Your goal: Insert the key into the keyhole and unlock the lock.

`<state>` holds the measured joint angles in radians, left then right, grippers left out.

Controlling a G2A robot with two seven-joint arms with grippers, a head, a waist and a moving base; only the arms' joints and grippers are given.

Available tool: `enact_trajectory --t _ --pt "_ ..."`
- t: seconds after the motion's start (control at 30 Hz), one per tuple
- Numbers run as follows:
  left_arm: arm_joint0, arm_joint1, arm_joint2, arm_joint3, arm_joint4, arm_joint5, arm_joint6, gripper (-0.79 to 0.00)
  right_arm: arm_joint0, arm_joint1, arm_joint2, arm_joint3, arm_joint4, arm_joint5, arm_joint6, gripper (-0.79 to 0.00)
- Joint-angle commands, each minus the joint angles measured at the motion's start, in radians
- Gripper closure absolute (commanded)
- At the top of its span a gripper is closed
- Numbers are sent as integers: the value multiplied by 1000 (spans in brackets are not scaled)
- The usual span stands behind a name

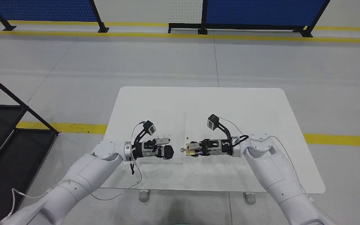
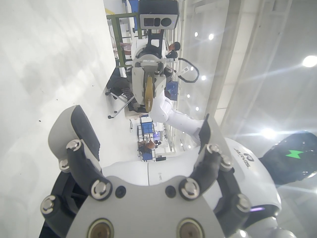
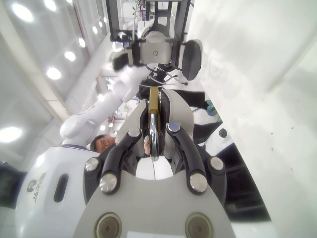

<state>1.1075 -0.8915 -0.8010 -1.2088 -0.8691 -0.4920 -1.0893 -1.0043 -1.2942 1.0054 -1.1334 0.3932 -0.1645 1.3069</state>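
Note:
A brass padlock [image 1: 192, 149] with a silver shackle [image 3: 153, 134] is held above the white table [image 1: 225, 107], near its front edge. My right gripper [image 1: 195, 149] is shut on the padlock [image 3: 154, 100], its keyhole end pointing at the other arm. A small metal piece [image 1: 183, 149] sticks out of that end; it looks like the key. My left gripper [image 1: 167, 151] faces the padlock [image 2: 148, 92] a short gap away. It [image 2: 141, 120] stands wide open with nothing between its fingers [image 2: 84, 134].
A dark frame [image 1: 22, 129] stands off the table's left side. Blue panels [image 1: 259, 14] line the far floor. The table's far half lies bare and white.

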Motion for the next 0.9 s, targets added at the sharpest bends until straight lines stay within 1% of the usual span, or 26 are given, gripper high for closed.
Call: enact_trajectory --t 0.0,0.1,0.17,0.2,0.27,0.37,0.47,0.53,0.7,0.87 --pt "17 2 -9 -22 45 -13 39 -785 0 0 0 0 0 0 0 0" --pt "43 5 -27 -56 56 -12 55 -782 0 0 0 0 0 0 0 0" --pt "58 7 -41 -72 71 -12 64 -665 0 0 0 0 0 0 0 0" --pt "64 8 -47 -80 77 -11 67 -646 0 0 0 0 0 0 0 0" --pt "76 10 -59 -98 84 -9 71 -576 0 0 0 0 0 0 0 0" --pt "89 12 -75 -115 102 -3 77 -526 0 0 0 0 0 0 0 0" --pt "99 12 -87 -123 113 2 79 -520 0 0 0 0 0 0 0 0" --pt "104 10 -94 -122 115 5 80 -499 -13 1 0 -20 -9 2 -38 0" --pt "111 6 -107 -124 120 10 71 -480 -29 10 10 -54 -44 9 -75 0" --pt "110 2 -118 -123 131 15 52 -480 -38 16 13 -75 -58 17 -85 0"
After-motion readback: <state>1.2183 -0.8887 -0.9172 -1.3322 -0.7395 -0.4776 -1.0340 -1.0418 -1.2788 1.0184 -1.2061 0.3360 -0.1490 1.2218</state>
